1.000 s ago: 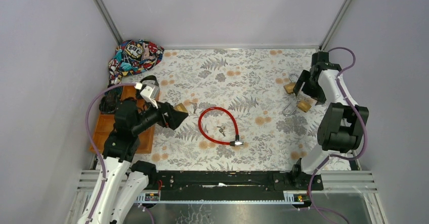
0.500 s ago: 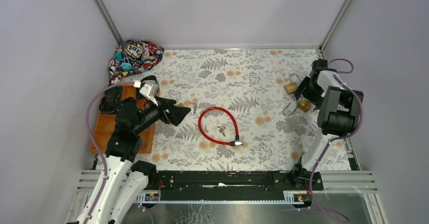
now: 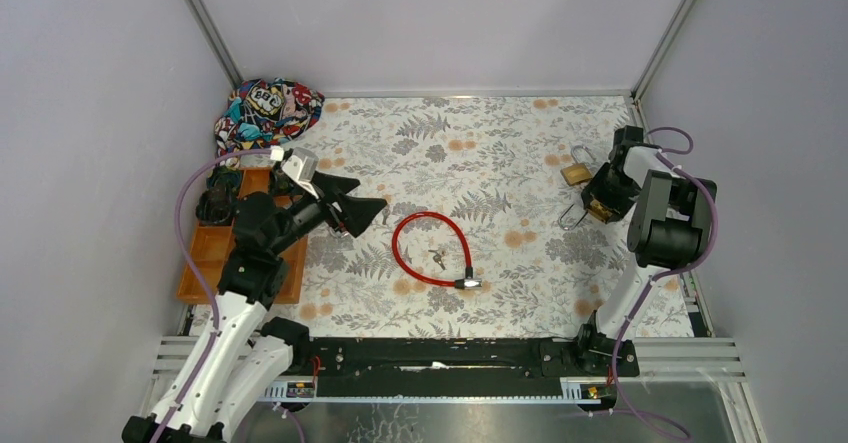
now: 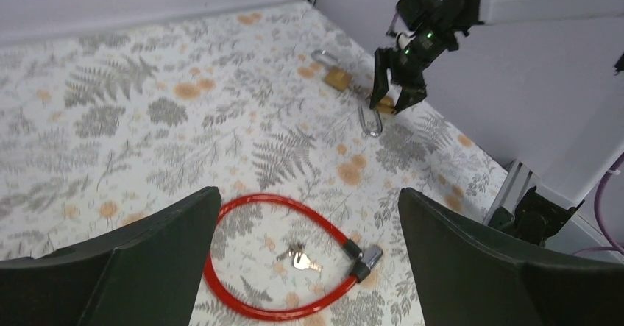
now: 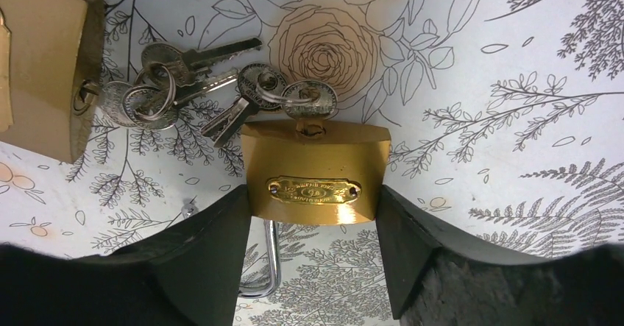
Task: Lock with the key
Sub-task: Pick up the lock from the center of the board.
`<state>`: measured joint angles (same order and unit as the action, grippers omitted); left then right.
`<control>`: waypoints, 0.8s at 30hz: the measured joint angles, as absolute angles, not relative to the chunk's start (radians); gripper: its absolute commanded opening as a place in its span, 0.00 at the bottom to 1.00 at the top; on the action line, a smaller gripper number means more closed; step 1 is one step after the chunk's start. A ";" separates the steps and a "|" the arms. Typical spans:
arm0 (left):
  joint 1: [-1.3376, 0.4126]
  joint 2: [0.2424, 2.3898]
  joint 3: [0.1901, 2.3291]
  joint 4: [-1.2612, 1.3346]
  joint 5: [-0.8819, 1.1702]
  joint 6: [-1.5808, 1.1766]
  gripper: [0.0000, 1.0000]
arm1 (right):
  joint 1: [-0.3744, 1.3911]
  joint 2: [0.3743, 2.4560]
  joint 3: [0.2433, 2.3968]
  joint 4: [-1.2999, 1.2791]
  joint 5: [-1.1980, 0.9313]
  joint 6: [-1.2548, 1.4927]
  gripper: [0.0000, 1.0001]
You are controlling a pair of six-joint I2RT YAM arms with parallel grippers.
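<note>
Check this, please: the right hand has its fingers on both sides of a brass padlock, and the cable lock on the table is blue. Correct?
Not quite. The cable lock is red, not blue; the left wrist view shows it. The right hand does have its fingers on both sides of the brass padlock.

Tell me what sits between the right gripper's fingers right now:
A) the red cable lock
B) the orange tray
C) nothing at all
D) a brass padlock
D: in the right wrist view the brass padlock sits on the table between the fingers of the right gripper, while the red cable lock lies mid-table, well away from it.
</note>
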<state>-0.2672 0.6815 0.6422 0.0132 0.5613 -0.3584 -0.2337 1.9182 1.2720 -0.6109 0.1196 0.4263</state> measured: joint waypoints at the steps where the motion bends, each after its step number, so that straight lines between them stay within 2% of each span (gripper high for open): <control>1: -0.269 0.675 0.640 0.038 0.563 -0.360 0.99 | -0.233 1.918 1.272 -0.611 0.122 0.425 0.67; 3: -0.270 0.665 0.628 0.089 0.569 -0.361 0.99 | -0.233 1.918 1.272 -0.611 0.123 0.422 0.72; 6: -0.270 0.665 0.607 0.137 0.574 -0.361 0.99 | -0.232 1.919 1.272 -0.612 0.135 0.405 0.85; 10: -0.271 0.703 0.603 0.167 0.573 -0.360 0.99 | -0.232 1.924 1.282 -0.622 0.146 0.377 0.82; 13: -0.271 0.734 0.604 0.172 0.573 -0.361 0.99 | -0.231 1.924 1.281 -0.616 0.149 0.366 0.67; 17: -0.270 0.754 0.606 0.180 0.573 -0.356 0.97 | -0.224 1.923 1.280 -0.603 0.162 0.352 0.21; 19: -0.271 0.757 0.609 0.183 0.573 -0.351 0.96 | -0.224 1.923 1.280 -0.599 0.163 0.346 0.01; 24: -0.271 0.765 0.612 0.182 0.585 -0.332 0.86 | -0.225 1.913 1.272 -0.589 0.147 0.339 0.00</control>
<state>-0.2707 0.7650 0.6125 0.1822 0.5854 -0.3325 -0.2253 1.9129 1.2716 -0.5888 0.1471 0.3389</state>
